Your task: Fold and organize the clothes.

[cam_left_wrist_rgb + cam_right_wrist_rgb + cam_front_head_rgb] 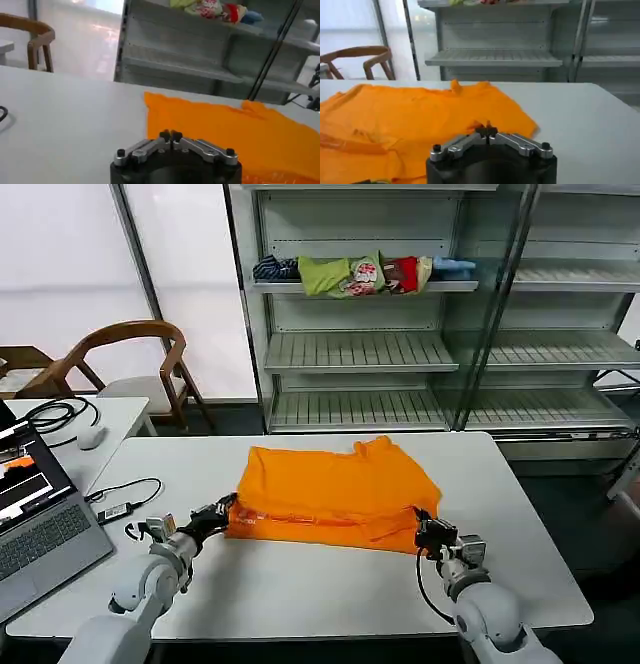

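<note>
so far my orange t-shirt [335,489] lies part-folded; both pinched-together end effectors, left end effector [222,511] and right end effector [426,529], grip its near edge.

A white rectangular table [300,584] fills the foreground. Behind it stands a pale grey metal shelving unit [360,354] with slatted shelves; a heap of multicoloured garments [360,274] lies on an upper shelf. To the left, a curved brown wooden chair [130,364] stands before a wall of bright, frosted window panels [60,274]. A second white table [110,419] beside it carries a grey open laptop [40,514] and black cables [55,416]. The floor [580,504] is dark.
</note>
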Motion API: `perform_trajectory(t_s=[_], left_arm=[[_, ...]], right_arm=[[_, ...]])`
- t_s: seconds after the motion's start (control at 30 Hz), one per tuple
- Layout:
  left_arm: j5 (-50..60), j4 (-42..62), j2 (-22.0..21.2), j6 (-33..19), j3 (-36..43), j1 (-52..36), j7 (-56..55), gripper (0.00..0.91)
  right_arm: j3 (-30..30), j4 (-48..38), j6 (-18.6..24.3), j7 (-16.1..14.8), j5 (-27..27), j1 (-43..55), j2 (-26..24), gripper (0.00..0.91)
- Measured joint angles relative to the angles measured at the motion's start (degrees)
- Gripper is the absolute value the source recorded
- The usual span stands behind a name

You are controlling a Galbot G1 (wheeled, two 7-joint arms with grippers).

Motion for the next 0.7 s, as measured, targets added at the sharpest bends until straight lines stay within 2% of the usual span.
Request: perform_trajectory(t_s=[0.17,0.2,0.23,0.27,0.7], left_arm=[[0.39,1.02,-0.06,-0.09,0.32,-0.53,0.27,0.020],[0.46,1.15,-0.09,-0.10,0.38,-0.61,0.31,0.071],[0.54,1.35,-0.14,-0.13,0.43,-0.69,0.37,0.413],[0.65,1.53,-0.18,-0.18,0.46,-0.74,0.48,0.907],[1.44,4.01,-0.33,-1.43,0.36,-2.33,0.68,0.907]], right_arm=[[-0.36,-0.93,0.07,-0.31,-0.49,0.57,0.26,0.000],[-0.43,-1.04,0.05,-0.31,-0.58,0.62,0.29,0.282],[-0.49,-1.19,0.03,-0.32,-0.66,0.71,0.35,0.907],[-0.58,-1.34,0.03,-0.34,-0.75,0.80,0.41,0.907],[-0.12,-4.49,0.78,0.35,-2.11,3.23,1.43,0.907]])
